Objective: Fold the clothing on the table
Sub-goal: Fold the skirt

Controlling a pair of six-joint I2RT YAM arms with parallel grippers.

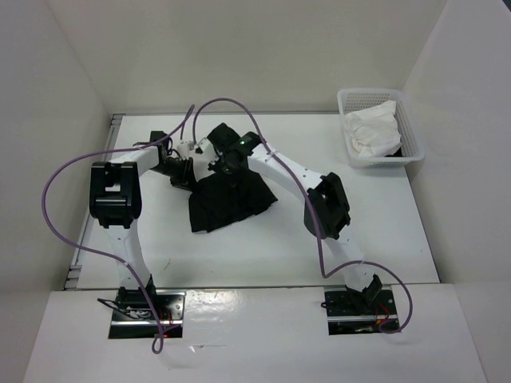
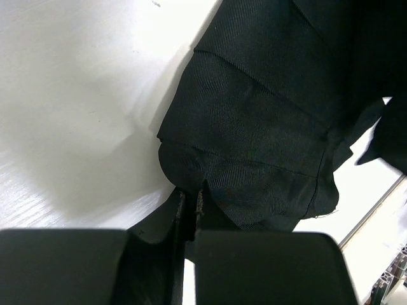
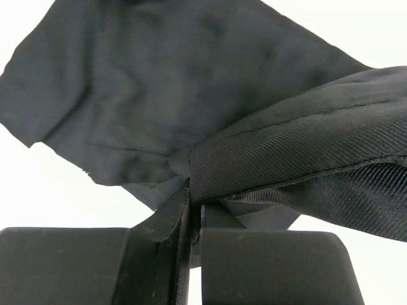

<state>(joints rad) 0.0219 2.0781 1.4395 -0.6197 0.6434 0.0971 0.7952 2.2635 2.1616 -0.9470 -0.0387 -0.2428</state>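
The clothing (image 1: 231, 198) is a black pleated skirt lying crumpled in the middle of the table (image 1: 367, 239), with part of it lifted between the two arms. My left gripper (image 1: 186, 170) is at the skirt's left edge. In the left wrist view its jaws are shut on a rounded edge of the black fabric (image 2: 254, 127), pinched at the left gripper (image 2: 191, 194). My right gripper (image 1: 227, 163) is over the skirt's far part. In the right wrist view the right gripper (image 3: 196, 190) is shut on a thick folded edge of the skirt (image 3: 305, 152), and more fabric hangs behind it.
A white mesh basket (image 1: 409, 120) holding a white cloth (image 1: 369, 132) stands at the table's far right corner. A metal rail (image 1: 80, 255) runs along the left edge. White walls enclose the table at the back and on both sides.
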